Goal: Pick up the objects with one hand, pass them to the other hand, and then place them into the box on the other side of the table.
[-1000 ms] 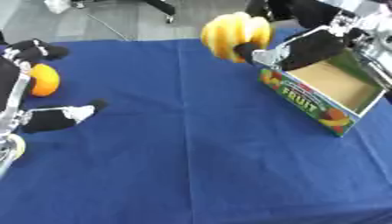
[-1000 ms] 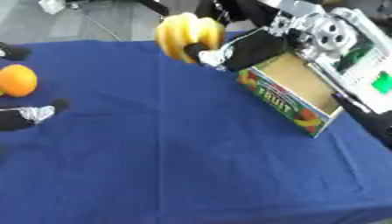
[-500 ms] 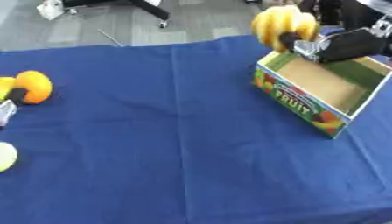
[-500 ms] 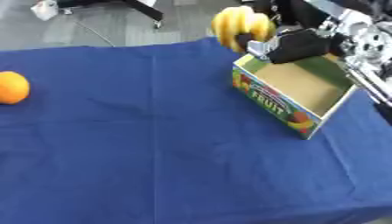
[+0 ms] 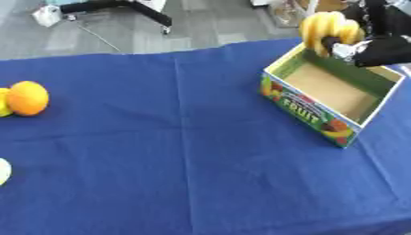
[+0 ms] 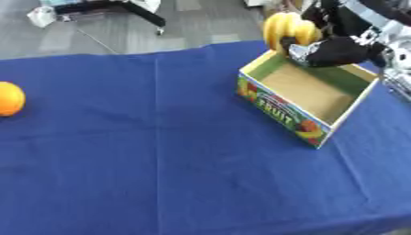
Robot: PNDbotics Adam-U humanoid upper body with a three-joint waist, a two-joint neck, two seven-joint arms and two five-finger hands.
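gripping a bunch of bananas, the right hand holds it above the far edge of the open fruit box at the table's right side. an orange lies by the left edge.

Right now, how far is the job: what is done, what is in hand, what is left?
Done: nothing lies in the box yet; its floor is bare. In hand: the right hand holds the bananas above the box's far edge. Left: the orange and a yellowish thing beside it wait at the table's left.
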